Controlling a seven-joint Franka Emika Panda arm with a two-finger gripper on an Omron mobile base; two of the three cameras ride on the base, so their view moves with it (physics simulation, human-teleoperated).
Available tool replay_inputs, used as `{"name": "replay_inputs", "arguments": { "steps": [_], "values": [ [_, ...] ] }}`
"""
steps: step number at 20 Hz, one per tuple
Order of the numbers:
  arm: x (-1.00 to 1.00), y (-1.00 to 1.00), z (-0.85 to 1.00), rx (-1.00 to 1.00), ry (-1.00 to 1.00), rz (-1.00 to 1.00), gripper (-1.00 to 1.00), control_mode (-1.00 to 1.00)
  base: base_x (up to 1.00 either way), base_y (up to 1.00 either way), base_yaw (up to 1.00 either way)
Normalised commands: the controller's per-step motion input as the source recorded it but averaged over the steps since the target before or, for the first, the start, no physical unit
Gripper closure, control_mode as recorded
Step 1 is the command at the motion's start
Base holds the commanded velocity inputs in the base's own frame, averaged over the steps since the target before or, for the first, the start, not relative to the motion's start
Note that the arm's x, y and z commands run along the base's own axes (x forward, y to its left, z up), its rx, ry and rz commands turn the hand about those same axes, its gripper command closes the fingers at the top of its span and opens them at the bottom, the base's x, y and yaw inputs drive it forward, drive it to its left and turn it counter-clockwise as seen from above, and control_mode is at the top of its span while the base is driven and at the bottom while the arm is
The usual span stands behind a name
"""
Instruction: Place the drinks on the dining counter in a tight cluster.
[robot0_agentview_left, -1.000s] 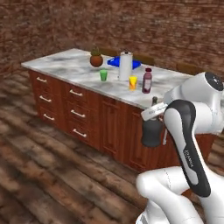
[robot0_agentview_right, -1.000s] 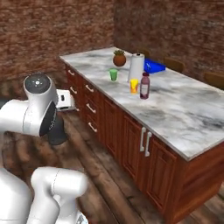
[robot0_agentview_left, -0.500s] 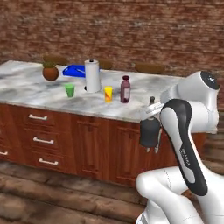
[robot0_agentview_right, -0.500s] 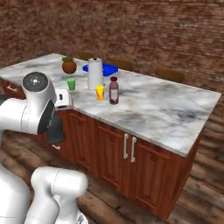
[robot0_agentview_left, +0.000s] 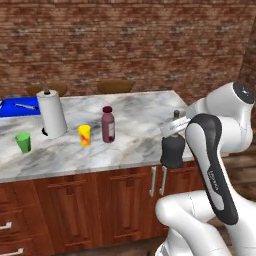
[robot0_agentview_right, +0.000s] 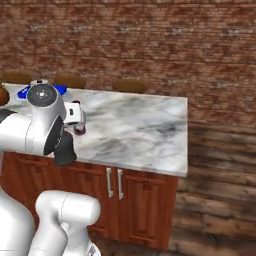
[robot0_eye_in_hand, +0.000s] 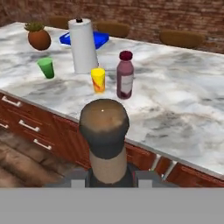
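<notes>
Folding back on itself before the dining counter (robot0_agentview_left: 140, 145), the gripper (robot0_agentview_left: 172, 131) seemingly grasps the squat black bottle (robot0_agentview_left: 173, 150) upright.

Brick wall (robot0_agentview_left: 125, 45) seen behind; dark wood plank floor (robot0_agentview_right: 220, 200) at right; brown chair backs (robot0_agentview_left: 115, 86) noted beyond.

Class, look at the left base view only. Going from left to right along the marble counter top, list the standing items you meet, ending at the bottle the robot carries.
Small green cup → white paper towel roll → yellow cup → tall maroon bottle with dark red cap → squat black thin-necked bottle, held in the gripper.
</notes>
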Motion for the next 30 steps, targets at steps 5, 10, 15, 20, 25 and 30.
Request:
{"name": "replay_inputs", "arguments": {
  "steps": [5,10,15,20,25,30],
  "values": [
    [0.00,0.00,0.00,0.00,0.00,0.00,1.00,1.00,0.62,0.26,-0.29],
    [0.00,0.00,0.00,0.00,0.00,0.00,1.00,1.00,0.22,0.01,-0.06],
    [0.00,0.00,0.00,0.00,0.00,0.00,1.00,1.00,0.62,0.21,-0.09],
    [0.00,0.00,0.00,0.00,0.00,0.00,1.00,1.00,0.30,0.01,-0.01],
    [0.53,0.07,0.00,0.00,0.01,0.00,1.00,-1.00,0.10,0.02,0.00],
    [0.73,0.08,-0.13,0.01,0.00,0.07,1.00,-1.00,0.00,0.00,0.00]
  ]
}}
